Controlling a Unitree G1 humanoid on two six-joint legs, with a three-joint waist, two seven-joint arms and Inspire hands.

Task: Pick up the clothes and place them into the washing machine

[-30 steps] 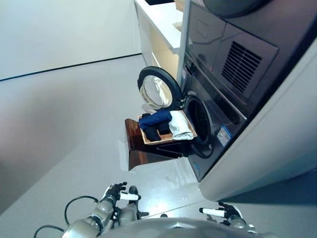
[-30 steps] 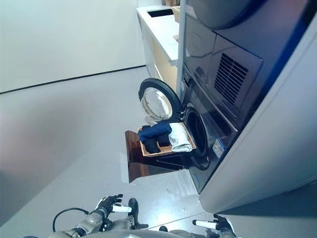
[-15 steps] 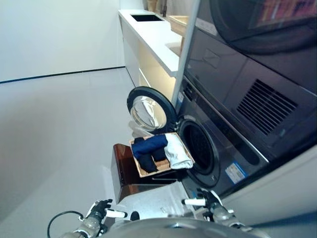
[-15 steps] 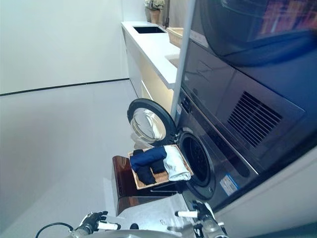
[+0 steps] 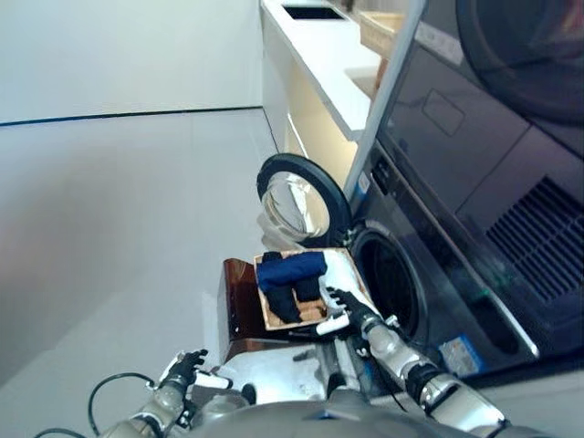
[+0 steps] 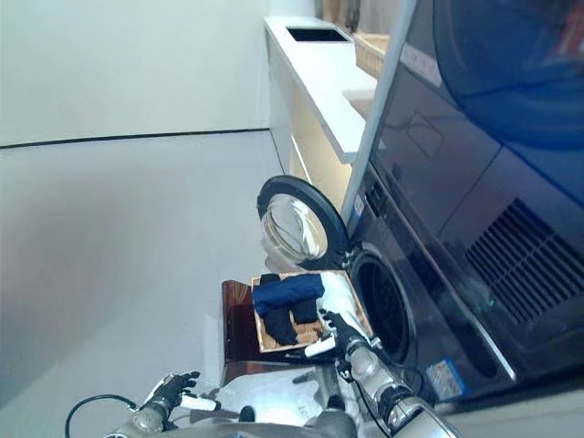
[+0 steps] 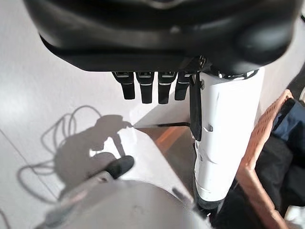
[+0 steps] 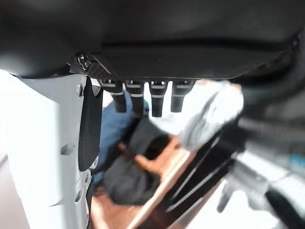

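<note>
My right hand (image 5: 351, 310) hangs just above the near edge of the wicker tray (image 5: 274, 321), fingers (image 8: 158, 98) straight and apart, holding nothing; the clothes, a blue bundle (image 5: 290, 271), a dark piece (image 5: 285, 302) and a white one (image 5: 339, 266), lie in that tray on the brown stand (image 5: 239, 306) beside the washing machine (image 5: 401, 287), whose door (image 5: 299, 201) is swung open. My left hand (image 5: 185, 369) sits low and idle, fingers relaxed. For a clean pick I judge I should come down over the white piece nearest the drum, gather deep into the folds, and keep clear of the tray rim.
</note>
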